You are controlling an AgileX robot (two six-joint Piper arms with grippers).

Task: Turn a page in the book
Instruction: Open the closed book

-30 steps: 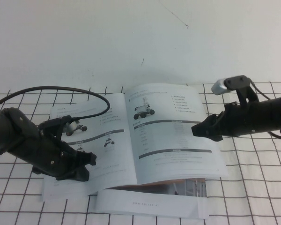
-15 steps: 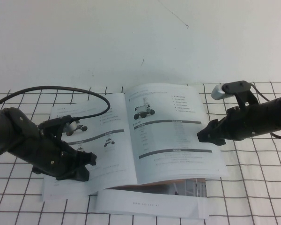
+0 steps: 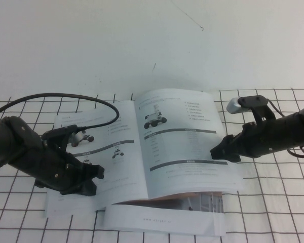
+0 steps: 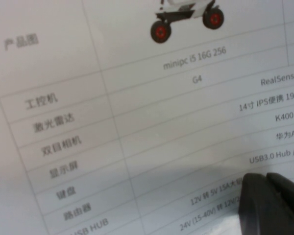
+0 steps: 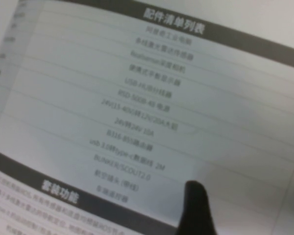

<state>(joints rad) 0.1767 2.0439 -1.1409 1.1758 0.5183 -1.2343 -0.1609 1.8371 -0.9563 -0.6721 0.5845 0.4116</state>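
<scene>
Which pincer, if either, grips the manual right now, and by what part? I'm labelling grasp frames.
Neither visibly grips: the right pincer is open at the thin white page's outer edge; the left pincer rests over the opposite page.

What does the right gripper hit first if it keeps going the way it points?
Likely the page: the right gripper, jaws open, sits at its outer edge, aimed across the open book. Height above the paper is unclear.

The book lay open on the surface, near its middle. The left tool rested on the book's left-hand leaf, towards the surface's near-left corner. The page formed the right-hand leaf, bowed up off the sheets beneath it. The right tool sat at the page's outer edge, on the surface's right side. A booklet lay under the book's near edge.
</scene>
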